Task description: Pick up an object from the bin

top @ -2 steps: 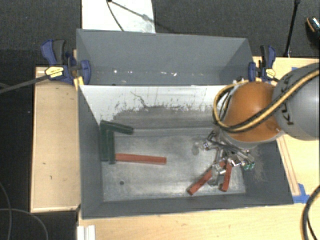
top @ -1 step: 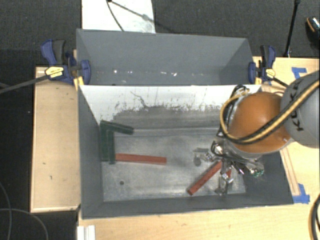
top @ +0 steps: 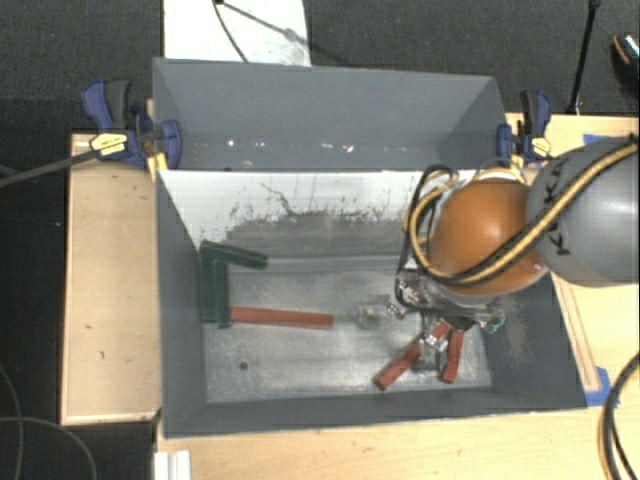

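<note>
While the gripper (top: 436,346) is hovering over two red sticks (top: 394,374) front-right in the bin (top: 300,366), I am failing to tell its jaws' state; the sticks are seeming light, stiff, graspable mid-length.

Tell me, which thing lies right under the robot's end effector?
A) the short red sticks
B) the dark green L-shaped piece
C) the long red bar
A: the end effector hangs over the short red sticks at the bin's front right; the dark green L-shaped piece and the long red bar lie off to the left.
</note>
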`<action>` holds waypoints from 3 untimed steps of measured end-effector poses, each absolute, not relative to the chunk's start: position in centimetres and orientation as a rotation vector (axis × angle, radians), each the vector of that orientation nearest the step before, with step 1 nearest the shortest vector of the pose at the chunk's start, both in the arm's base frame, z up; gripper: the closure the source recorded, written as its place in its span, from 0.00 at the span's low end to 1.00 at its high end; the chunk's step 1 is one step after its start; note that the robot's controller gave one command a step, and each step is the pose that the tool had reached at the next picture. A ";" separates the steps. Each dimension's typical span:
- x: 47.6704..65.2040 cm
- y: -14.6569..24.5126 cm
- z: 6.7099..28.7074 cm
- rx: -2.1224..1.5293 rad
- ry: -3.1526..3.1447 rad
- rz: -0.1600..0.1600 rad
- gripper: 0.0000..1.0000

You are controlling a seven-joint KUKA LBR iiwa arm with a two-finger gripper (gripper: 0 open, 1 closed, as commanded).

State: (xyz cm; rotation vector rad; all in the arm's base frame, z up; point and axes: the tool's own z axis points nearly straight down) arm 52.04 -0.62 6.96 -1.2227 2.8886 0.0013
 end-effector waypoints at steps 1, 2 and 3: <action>48.7 -7.1 7.1 -1.029 2.961 -0.004 0.00; 48.8 -6.8 7.1 -1.039 2.958 -0.002 1.00; 48.9 -6.8 14.3 -1.033 2.959 -0.005 1.00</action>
